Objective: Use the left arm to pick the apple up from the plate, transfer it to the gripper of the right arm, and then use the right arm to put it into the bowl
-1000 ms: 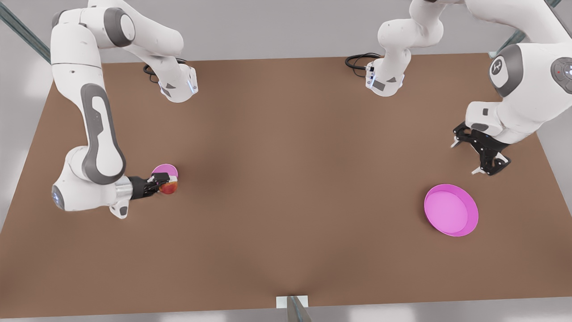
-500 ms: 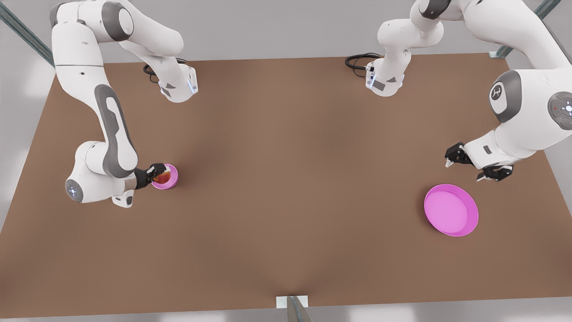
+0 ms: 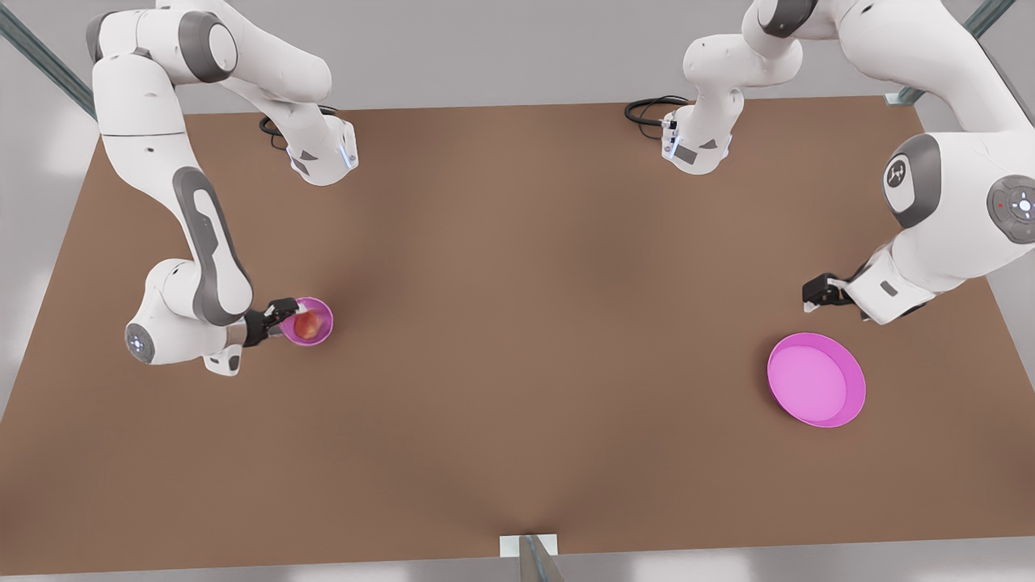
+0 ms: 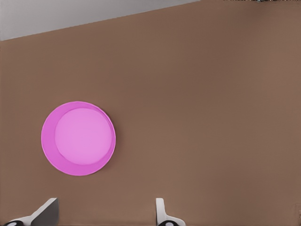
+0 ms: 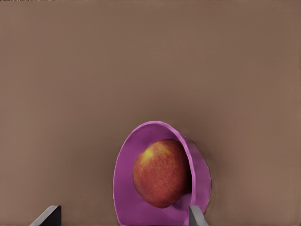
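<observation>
The apple (image 3: 307, 325) lies in the bowl (image 3: 323, 333), which is tipped on the desk (image 3: 517, 323), its mouth toward the released right hand (image 3: 279, 317) beside it. The left hand (image 4: 106, 214), fingers spread, hangs near the plate (image 3: 817, 380).

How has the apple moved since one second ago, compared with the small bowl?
Yes. The apple was held beside the bowl, toward the table's near edge; now it sits inside the bowl, with the right gripper open at the rim.

You will note the right gripper (image 3: 285, 317) has released the apple (image 3: 307, 325) into the bowl (image 3: 322, 334); the left gripper (image 3: 818, 293) has moved slightly toward the plate.
</observation>
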Robot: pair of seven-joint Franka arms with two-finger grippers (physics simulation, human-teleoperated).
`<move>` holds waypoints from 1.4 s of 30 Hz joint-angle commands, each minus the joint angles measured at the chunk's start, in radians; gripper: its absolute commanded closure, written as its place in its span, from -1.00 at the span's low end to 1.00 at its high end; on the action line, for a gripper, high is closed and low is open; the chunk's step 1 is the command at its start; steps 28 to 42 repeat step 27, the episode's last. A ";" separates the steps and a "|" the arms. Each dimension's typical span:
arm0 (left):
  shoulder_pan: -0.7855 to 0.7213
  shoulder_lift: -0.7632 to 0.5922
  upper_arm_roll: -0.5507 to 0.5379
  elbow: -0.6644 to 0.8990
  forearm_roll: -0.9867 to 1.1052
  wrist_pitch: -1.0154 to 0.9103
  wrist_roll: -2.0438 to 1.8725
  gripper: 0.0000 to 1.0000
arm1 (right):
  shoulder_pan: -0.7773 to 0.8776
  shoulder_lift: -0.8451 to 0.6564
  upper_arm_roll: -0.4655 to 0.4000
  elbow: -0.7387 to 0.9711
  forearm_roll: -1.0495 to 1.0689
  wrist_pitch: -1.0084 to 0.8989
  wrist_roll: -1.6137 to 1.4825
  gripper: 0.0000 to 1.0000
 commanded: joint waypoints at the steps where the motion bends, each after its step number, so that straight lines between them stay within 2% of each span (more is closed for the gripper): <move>1: 0.000 0.000 0.000 0.001 0.001 0.000 -0.240 -1.00 | -0.003 0.001 -0.001 0.010 0.001 0.013 -0.087 -1.00; 3: 0.000 0.000 0.000 0.001 0.001 0.000 -0.240 -1.00 | -0.005 0.001 -0.001 0.065 0.001 -0.001 -0.076 -1.00; 5: -0.001 0.000 0.000 0.001 0.001 0.000 -0.240 -1.00 | 0.004 -0.001 -0.001 0.231 -0.078 -0.105 -0.023 -1.00; 7: -0.001 0.000 0.000 0.001 0.001 0.000 -0.240 -1.00 | 0.009 -0.007 0.006 0.308 -0.125 -0.109 -0.001 -1.00; 8: -0.001 0.000 0.000 0.001 0.001 0.000 -0.240 -1.00 | 0.049 -0.019 0.026 0.467 -0.219 -0.202 0.138 -1.00; 9: -0.001 0.000 0.000 0.001 0.001 0.000 -0.240 -1.00 | 0.108 -0.071 0.022 0.535 -0.321 -0.217 0.258 -1.00; 10: -0.003 0.000 0.000 0.001 0.001 0.000 -0.240 -1.00 | 0.108 -0.168 0.014 0.575 -0.329 -0.279 0.394 -1.00; 12: -0.004 0.000 0.000 0.001 0.001 0.002 -0.240 -1.00 | 0.107 -0.332 0.008 0.506 -0.345 -0.372 0.548 -1.00; 14: -0.007 0.000 0.000 0.001 0.001 0.000 -0.255 -1.00 | 0.168 -0.378 -0.040 0.443 -0.355 -0.389 0.654 -1.00; 16: -0.009 -0.002 -0.002 0.001 0.001 0.000 -0.261 -1.00 | 0.159 -0.299 -0.029 0.503 -0.355 -0.414 0.649 -1.00; 17: -0.009 -0.002 -0.002 0.002 0.001 0.002 -0.261 -1.00 | 0.161 -0.184 -0.023 0.674 -0.357 -0.528 0.655 -1.00; 18: -0.009 -0.002 -0.002 0.002 0.001 0.002 -0.261 -1.00 | 0.162 -0.122 -0.023 0.762 -0.355 -0.555 0.655 -1.00; 42: -0.010 0.007 -0.006 0.008 -0.001 0.012 -0.250 -1.00 | 0.174 -0.124 -0.003 0.758 -0.352 -0.521 0.655 -1.00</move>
